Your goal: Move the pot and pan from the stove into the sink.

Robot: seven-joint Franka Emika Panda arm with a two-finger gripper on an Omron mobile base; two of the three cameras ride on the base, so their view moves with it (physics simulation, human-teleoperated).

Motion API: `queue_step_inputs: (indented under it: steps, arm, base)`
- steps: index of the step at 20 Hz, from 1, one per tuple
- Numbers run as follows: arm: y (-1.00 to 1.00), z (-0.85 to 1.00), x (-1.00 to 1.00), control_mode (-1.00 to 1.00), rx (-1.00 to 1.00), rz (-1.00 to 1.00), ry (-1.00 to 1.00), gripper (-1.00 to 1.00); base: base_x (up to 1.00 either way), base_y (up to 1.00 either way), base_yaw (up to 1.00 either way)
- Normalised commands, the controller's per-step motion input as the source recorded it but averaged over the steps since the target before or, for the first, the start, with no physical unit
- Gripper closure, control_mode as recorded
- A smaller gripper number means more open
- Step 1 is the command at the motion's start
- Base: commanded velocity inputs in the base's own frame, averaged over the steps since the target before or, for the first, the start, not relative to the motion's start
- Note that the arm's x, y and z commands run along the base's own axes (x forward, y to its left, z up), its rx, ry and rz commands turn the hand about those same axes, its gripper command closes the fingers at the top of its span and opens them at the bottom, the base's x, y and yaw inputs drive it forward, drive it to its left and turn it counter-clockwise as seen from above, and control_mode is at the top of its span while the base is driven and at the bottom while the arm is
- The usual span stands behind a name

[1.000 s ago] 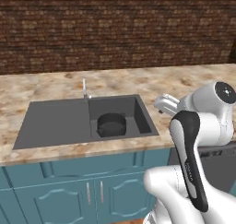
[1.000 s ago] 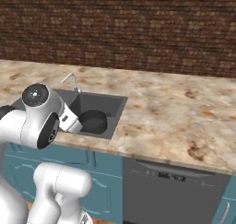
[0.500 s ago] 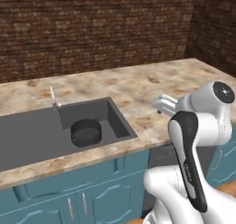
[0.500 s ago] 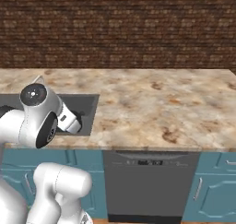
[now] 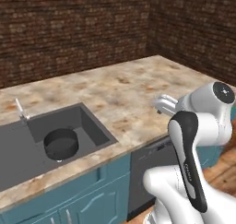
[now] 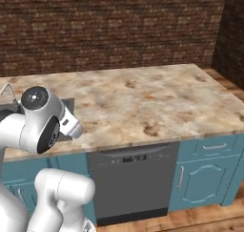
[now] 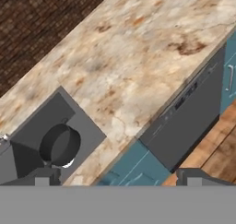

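The dark grey pot stands upright in the basin of the sink at the left of the left base view. From the hand view, the pot lies at the lower left inside the sink. My gripper is open and empty, held in the air off the counter's front edge, well to the right of the sink. Its dark fingertips stand far apart. The pan and the stove are out of view.
A thin silver faucet rises behind the basin. The marble counter runs right to a corner by the brick wall. A dark dishwasher front and teal cabinet doors sit below it, above a wood floor.
The whole picture has shifted: the base has turned to the right, so the sink has slid to the left edge. The pot stays in the basin and the gripper stays open.
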Motion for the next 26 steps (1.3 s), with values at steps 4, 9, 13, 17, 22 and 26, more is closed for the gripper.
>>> queue_step_inputs:
  steps: [4, 9, 13, 17, 22, 26]
  arm:
    - [0.0, 0.0, 0.0, 1.0, 0.0, 0.0, 0.0, -1.0]
    - [0.0, 0.0, 0.0, 1.0, 0.0, 0.0, 0.0, -1.0]
    - [0.0, 0.0, 0.0, 1.0, 0.0, 0.0, 0.0, -1.0]
    - [0.0, 0.0, 0.0, 1.0, 0.0, 0.0, 0.0, -1.0]
    - [0.0, 0.0, 0.0, 1.0, 0.0, 0.0, 0.0, -1.0]
    - [0.0, 0.0, 0.0, 1.0, 0.0, 0.0, 0.0, -1.0]
  base:
    - [0.0, -0.18, -0.38]
    - [0.0, -0.17, -0.37]
    - [0.03, -0.11, -0.38]
    - [0.04, -0.08, -0.39]
    - [0.04, -0.08, -0.39]
    - [0.01, -0.11, -0.39]
